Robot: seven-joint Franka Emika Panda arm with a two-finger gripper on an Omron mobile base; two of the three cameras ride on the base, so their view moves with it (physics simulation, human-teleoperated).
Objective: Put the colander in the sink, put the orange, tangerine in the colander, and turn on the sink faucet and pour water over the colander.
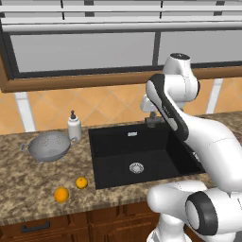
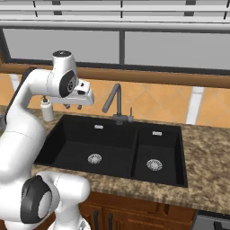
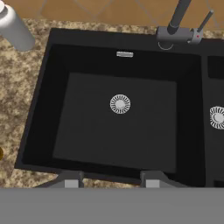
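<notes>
Gripper (image 3: 109, 178) hovering above the sink's (image 1: 101, 177) left basin, jaws parted, nothing held. Colander (image 1: 48, 145) well off toward left of frame, on counter (image 1: 28, 189) beside soap bottle (image 1: 73, 125).

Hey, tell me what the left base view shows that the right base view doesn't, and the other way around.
Left base view alone: the colander on the counter left of the sink, with two orange fruits, a larger one and a smaller one, nearer the counter's front edge.
Right base view alone: the sink's right basin with its drain.
Both: the black sink, the left drain, the white soap bottle, the faucet and the window above.
</notes>
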